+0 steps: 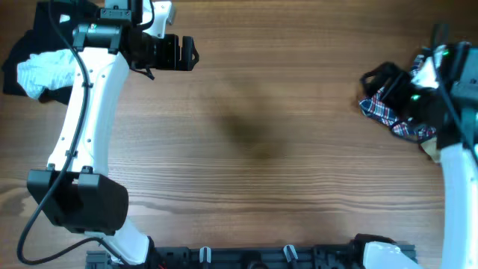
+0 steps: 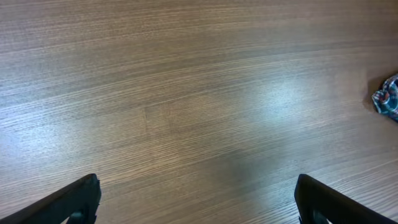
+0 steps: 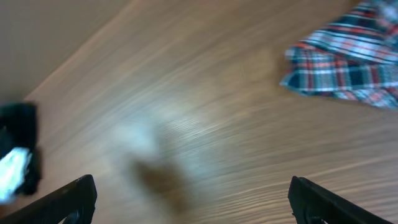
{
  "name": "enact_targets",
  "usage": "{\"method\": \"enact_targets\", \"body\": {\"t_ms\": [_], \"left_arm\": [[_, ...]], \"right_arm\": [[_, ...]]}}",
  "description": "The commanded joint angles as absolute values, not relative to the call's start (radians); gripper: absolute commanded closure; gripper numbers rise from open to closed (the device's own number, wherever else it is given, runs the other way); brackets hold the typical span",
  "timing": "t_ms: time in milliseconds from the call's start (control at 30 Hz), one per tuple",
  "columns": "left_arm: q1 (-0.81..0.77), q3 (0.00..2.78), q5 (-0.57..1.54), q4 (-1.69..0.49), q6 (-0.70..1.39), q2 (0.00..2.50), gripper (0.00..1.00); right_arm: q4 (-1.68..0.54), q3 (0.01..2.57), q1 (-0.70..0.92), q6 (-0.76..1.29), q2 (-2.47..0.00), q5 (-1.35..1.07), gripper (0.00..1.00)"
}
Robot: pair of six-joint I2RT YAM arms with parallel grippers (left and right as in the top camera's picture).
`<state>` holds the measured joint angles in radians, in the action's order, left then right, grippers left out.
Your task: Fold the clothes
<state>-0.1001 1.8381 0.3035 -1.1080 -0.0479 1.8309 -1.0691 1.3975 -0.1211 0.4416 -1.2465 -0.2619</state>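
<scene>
The clothes lie in two heaps. A black garment (image 1: 26, 45) with a pale, finely striped piece (image 1: 41, 71) on it sits at the far left. At the far right lies a red-blue-white plaid shirt (image 1: 392, 113), which also shows in the right wrist view (image 3: 348, 59) and as a scrap in the left wrist view (image 2: 387, 98). My left gripper (image 1: 192, 52) (image 2: 199, 208) stands open over bare wood at the back left, right of the dark heap. My right gripper (image 1: 377, 77) (image 3: 196, 205) hangs open high above the plaid shirt's left edge, holding nothing.
The wooden table (image 1: 284, 82) stretches between the two heaps, with a dim shadow (image 1: 246, 134) near its middle. A black mounting rail (image 1: 261, 258) runs along the front edge. The left arm's white links (image 1: 86, 112) cross the left side.
</scene>
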Motion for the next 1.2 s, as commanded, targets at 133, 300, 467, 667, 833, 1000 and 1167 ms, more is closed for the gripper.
{"method": "enact_targets", "body": {"t_ms": [133, 300, 467, 667, 833, 1000, 1167], "left_arm": [[-0.102, 1.833, 0.297, -1.108, -0.064, 1.831, 0.0], [-0.102, 1.833, 0.297, -1.108, -0.064, 1.831, 0.0], [-0.102, 1.833, 0.297, -1.108, -0.064, 1.831, 0.0], [-0.102, 1.833, 0.297, -1.108, -0.064, 1.831, 0.0], [-0.102, 1.833, 0.297, -1.108, -0.064, 1.831, 0.0], [-0.102, 1.833, 0.297, -1.108, -0.064, 1.831, 0.0], [-0.102, 1.833, 0.297, -1.108, -0.064, 1.831, 0.0]], "right_arm": [[-1.095, 1.399, 0.101, 0.438, -1.122, -0.286, 0.0], [-1.175, 1.399, 0.124, 0.441, -1.122, -0.261, 0.0], [-1.117, 1.399, 0.124, 0.34, -1.119, -0.252, 0.0], [-1.092, 1.399, 0.124, 0.336, -1.099, -0.252, 0.0], [-1.017, 1.399, 0.124, 0.282, -1.094, -0.255, 0.0], [-0.875, 1.335, 0.124, 0.179, -1.016, -0.252, 0.0], [-0.553, 1.025, 0.124, 0.177, -0.81, -0.263, 0.0]]}}
